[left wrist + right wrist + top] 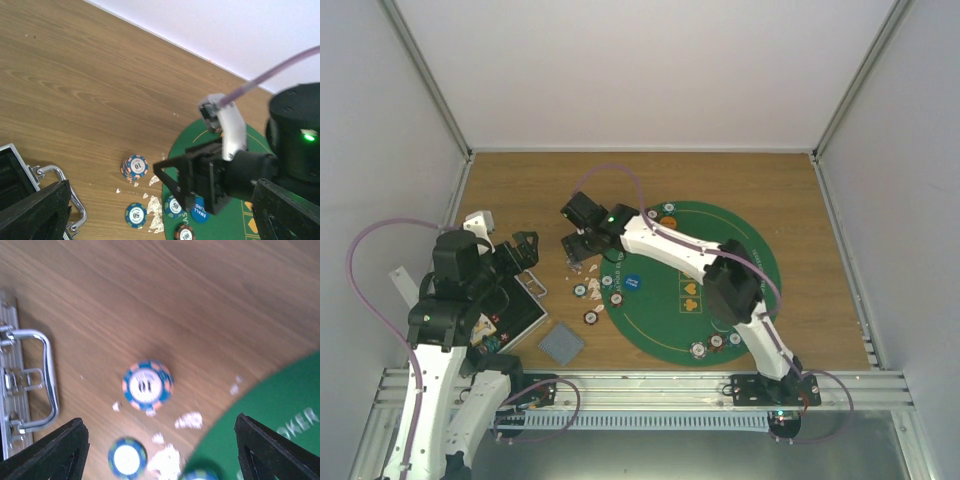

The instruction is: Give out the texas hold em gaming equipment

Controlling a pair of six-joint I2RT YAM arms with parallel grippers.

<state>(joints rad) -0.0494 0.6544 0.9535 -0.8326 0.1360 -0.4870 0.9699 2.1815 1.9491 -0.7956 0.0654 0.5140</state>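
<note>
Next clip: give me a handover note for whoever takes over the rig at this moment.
Left gripper: open, empty, above the black rectangular case.
Right gripper: open, empty, above the orange-and-blue striped chip stack marked 10 on bare wood.
Done, apparently: blue disc, orange disc and several striped chips lie on the round green mat.
Left: grey-backed cards and two loose chips sit off the mat.

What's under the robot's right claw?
An orange-and-blue chip marked 10 sits on the wooden table below the open right claw, with white scraps beside it. It looks like a small stack; anything beneath the top chip is covered.
</note>
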